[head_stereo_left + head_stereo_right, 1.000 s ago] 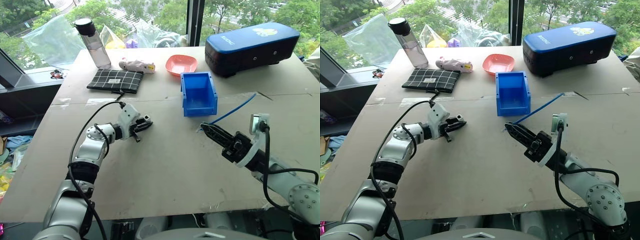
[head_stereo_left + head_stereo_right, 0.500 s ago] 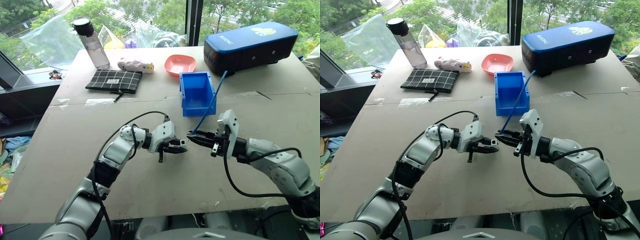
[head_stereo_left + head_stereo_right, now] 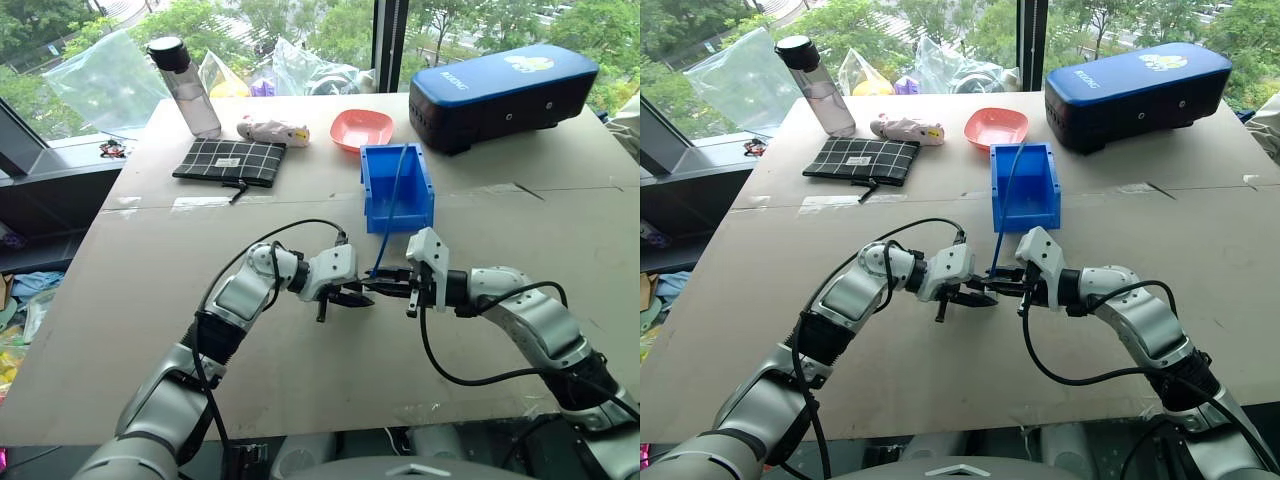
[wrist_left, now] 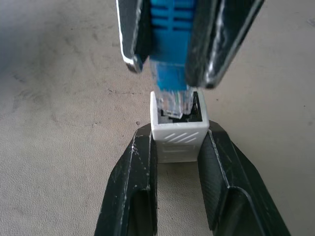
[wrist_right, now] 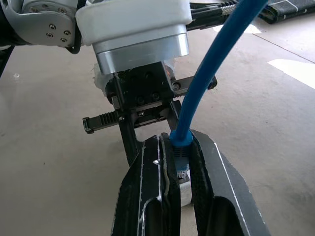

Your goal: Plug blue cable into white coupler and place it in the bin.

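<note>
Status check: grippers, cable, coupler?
Left gripper clamps white coupler. Right gripper pinches blue cable, plug tip entering socket. Bin beyond, nothing blocking.

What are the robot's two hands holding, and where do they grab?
Left gripper pinches the white coupler by its sides. Right gripper clamps the blue cable just behind its plug.

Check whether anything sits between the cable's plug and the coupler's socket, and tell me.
Nothing visible does. The left gripper clamps the white coupler with its dark socket facing the plug, and the right gripper holds the blue cable with its clear plug tip already at the socket's mouth.
</note>
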`<action>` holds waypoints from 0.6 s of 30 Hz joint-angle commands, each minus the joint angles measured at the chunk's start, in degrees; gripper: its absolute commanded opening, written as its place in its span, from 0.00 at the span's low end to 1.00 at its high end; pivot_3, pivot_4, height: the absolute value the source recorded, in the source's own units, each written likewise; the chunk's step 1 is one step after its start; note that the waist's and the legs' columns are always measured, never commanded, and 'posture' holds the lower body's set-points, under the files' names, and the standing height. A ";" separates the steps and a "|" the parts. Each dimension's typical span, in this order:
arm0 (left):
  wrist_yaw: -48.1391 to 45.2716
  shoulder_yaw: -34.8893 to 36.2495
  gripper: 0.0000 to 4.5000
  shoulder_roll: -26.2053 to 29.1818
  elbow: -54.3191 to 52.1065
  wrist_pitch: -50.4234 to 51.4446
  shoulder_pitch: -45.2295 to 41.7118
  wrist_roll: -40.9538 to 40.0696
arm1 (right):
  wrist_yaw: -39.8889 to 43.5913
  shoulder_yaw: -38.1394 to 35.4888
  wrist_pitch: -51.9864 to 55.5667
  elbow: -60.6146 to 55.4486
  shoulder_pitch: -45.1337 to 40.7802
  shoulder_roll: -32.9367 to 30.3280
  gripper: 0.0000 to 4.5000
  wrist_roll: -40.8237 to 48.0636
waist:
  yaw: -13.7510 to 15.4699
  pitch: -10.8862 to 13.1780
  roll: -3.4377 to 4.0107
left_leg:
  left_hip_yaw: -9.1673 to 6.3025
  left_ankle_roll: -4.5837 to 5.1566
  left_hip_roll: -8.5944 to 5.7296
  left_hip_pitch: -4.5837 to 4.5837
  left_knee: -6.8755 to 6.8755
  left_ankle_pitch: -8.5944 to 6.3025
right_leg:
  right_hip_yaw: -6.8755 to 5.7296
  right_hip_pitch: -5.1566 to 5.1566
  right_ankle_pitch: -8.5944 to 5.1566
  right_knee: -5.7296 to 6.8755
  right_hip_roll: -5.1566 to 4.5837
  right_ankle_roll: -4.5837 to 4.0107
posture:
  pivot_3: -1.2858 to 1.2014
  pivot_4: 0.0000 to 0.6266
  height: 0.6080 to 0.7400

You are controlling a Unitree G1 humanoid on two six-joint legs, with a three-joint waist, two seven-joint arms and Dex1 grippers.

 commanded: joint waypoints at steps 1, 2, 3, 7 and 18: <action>-1.09 -0.47 0.12 0.41 -1.25 -0.59 -0.18 0.70 | 1.46 1.82 -0.76 1.27 0.30 -0.73 0.00 -4.03 | -0.01 -0.03 0.00 | 0.00 0.00 0.00 0.01 0.00 0.00 | 0.00 0.00 0.00 0.01 0.00 0.00 | 0.52 0.24 1.00; -1.15 -0.45 0.12 0.38 -1.29 -0.62 -0.20 0.74 | 2.08 2.44 -1.15 1.53 0.39 -1.29 0.00 -5.20 | -0.02 -0.03 0.00 | 0.00 0.00 0.00 0.02 0.00 0.00 | 0.00 0.00 0.00 0.02 0.00 0.00 | 0.52 0.24 1.00; -1.20 -0.43 0.12 0.35 -1.32 -0.64 -0.20 0.78 | 2.57 2.80 -1.43 1.72 0.47 -1.60 0.00 -6.04 | -0.02 -0.05 0.00 | 0.00 0.00 0.00 0.03 0.00 0.00 | 0.00 0.01 0.00 0.02 0.01 0.00 | 0.52 0.24 1.00; -1.56 -0.49 0.12 0.19 -1.28 -0.87 -0.49 0.89 | 5.63 3.45 -1.71 1.93 -0.05 -2.14 0.00 -6.80 | -0.03 -0.09 -0.01 | 0.00 0.00 0.00 0.04 0.00 0.00 | 0.00 0.01 0.00 0.03 0.01 0.00 | 0.52 0.24 1.00; -1.94 -0.45 0.12 -0.31 0.01 -2.39 -1.42 2.10 | 13.36 7.83 -3.48 6.02 -5.38 -2.16 0.00 -11.78 | -0.04 -0.11 -0.02 | 0.00 0.00 0.00 0.04 0.00 0.00 | -0.01 0.01 0.00 0.03 0.02 0.00 | 0.52 0.24 1.00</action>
